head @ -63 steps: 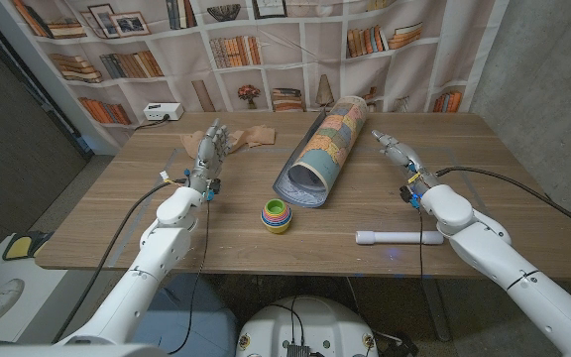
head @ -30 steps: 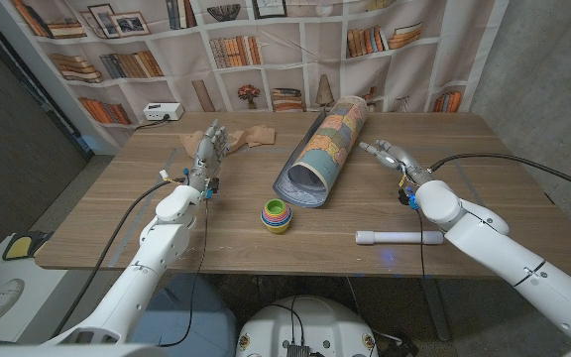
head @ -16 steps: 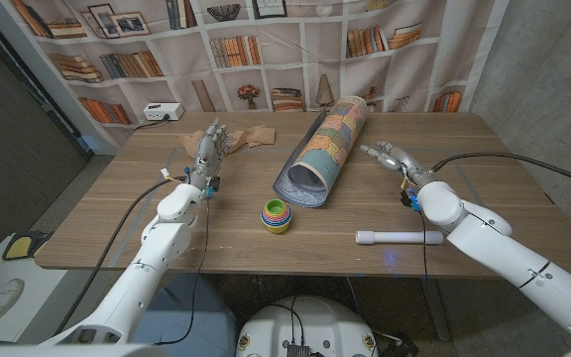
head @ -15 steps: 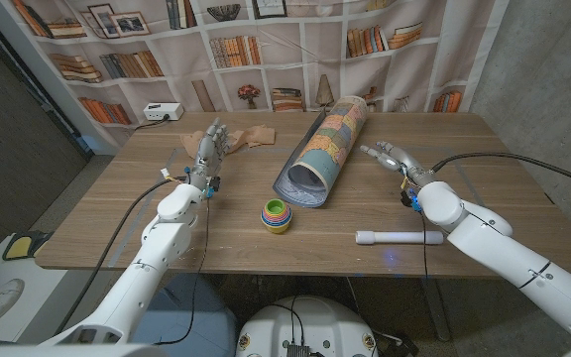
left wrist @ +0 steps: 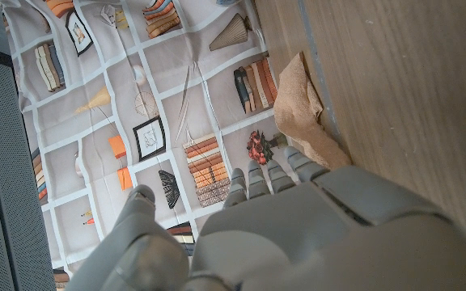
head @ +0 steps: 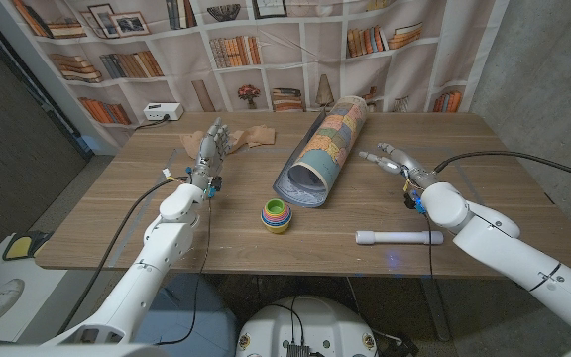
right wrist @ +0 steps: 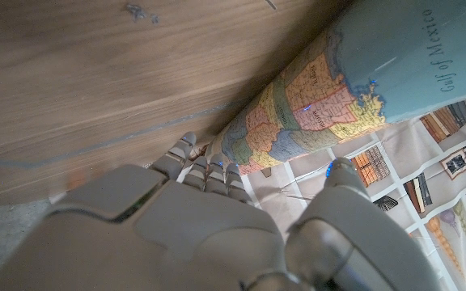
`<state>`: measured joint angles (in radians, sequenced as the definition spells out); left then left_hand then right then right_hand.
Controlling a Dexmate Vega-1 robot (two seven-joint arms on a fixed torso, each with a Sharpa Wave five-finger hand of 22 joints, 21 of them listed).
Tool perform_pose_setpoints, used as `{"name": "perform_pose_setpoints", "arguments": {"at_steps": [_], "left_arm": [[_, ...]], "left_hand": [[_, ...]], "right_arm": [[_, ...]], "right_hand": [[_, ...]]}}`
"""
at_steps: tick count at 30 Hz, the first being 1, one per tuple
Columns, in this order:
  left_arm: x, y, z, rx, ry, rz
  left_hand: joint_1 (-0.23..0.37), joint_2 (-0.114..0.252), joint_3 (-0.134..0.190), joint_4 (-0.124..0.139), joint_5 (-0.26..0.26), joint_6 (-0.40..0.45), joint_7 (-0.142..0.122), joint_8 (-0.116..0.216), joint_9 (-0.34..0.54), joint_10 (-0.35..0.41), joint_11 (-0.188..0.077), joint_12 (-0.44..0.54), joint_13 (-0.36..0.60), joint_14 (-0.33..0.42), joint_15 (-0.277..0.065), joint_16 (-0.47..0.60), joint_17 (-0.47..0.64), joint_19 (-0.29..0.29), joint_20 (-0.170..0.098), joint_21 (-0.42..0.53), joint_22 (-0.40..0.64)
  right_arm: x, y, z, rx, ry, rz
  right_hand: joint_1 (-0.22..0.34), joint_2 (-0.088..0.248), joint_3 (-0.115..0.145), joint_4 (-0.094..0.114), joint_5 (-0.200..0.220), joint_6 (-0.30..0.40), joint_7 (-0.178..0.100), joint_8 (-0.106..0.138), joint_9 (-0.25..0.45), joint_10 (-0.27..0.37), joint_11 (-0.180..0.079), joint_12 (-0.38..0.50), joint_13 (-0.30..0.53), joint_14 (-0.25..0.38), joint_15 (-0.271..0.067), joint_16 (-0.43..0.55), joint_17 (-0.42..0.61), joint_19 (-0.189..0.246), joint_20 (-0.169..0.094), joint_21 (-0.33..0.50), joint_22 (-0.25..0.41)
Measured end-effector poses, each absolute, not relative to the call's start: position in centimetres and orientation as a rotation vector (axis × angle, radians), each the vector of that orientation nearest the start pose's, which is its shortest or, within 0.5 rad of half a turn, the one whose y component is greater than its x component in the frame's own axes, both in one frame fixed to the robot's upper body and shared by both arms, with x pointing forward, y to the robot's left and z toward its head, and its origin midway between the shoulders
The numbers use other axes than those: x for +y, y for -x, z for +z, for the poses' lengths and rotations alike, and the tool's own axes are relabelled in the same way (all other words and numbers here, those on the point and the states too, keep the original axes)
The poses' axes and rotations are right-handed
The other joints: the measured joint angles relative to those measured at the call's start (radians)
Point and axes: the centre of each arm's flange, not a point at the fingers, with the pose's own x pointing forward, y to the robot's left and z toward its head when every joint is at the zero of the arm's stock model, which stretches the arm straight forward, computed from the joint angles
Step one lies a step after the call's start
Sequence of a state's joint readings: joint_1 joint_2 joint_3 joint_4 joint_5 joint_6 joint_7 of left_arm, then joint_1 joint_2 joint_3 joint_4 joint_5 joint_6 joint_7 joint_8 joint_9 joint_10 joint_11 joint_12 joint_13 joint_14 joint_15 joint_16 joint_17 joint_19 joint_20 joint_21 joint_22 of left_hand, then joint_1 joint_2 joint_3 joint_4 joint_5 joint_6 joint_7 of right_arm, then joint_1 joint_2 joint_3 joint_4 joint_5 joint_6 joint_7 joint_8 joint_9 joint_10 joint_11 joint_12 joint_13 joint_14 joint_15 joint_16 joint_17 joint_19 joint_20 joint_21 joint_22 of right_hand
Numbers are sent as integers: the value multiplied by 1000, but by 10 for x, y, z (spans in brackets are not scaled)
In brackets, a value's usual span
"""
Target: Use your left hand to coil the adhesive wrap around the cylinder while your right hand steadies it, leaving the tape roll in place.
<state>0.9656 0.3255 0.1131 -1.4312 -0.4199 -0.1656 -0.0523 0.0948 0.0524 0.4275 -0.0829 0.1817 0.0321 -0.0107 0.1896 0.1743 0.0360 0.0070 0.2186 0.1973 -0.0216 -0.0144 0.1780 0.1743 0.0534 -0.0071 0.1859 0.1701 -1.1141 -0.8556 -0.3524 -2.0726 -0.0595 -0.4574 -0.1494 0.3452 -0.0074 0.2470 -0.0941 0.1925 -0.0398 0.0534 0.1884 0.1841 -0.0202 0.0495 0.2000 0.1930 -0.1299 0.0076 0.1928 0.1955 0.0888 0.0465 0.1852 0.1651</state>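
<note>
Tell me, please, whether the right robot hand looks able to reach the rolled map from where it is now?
Probably yes. The right robot hand is open just beside the rolled map, fingers pointing toward it, with only bare table between them. The white tube lies on the near side of the robot hand, out of the way.

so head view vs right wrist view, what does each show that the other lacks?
Head view alone: the left robot hand raised over the table, tan cloth, stacked coloured cups, a white stick. Right wrist view alone: map print up close, with "Gulf of Mexico" readable. Both: the right robot hand, holding nothing, beside the rolled map, and the wooden table.
</note>
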Motion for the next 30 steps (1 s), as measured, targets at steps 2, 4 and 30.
{"name": "perform_pose_setpoints", "arguments": {"at_steps": [2, 4, 30], "left_arm": [[293, -634, -34, -600, 58, -122], [293, -634, -34, -600, 58, -121], [294, -632, -41, -599, 66, -102]], "left_hand": [[0, 0, 0, 0, 0, 0, 0, 0, 0, 0, 0, 0, 0, 0, 0, 0, 0, 0, 0, 0, 0], [0, 0, 0, 0, 0, 4, -4, 0, 0, 0, 0, 0, 0, 0, 0, 0, 0, 0, 0, 0, 0], [0, 0, -3, -3, 0, 5, -5, 0, 0, 0, 0, 0, 0, 0, 0, 0, 0, 0, 0, 0, 0]], "right_arm": [[-262, -542, -31, -398, 927, -15], [-263, -541, -31, -394, 933, -14], [-267, -514, -35, -388, 955, -13]], "right_hand": [[5, 5, 0, -6, 0, -5, -5, 0, 0, 0, 0, 0, 0, 4, -4, 8, 0, 0, 0, 0, 0], [27, 3, 3, -17, 0, -7, -7, 0, 0, -2, -13, 0, 1, 12, 1, 8, 0, 13, 13, 4, 0], [98, -8, 2, -49, 0, -20, -19, 4, 0, 16, 7, 4, 8, 55, 19, 16, 0, 83, 31, 11, 0]]}}
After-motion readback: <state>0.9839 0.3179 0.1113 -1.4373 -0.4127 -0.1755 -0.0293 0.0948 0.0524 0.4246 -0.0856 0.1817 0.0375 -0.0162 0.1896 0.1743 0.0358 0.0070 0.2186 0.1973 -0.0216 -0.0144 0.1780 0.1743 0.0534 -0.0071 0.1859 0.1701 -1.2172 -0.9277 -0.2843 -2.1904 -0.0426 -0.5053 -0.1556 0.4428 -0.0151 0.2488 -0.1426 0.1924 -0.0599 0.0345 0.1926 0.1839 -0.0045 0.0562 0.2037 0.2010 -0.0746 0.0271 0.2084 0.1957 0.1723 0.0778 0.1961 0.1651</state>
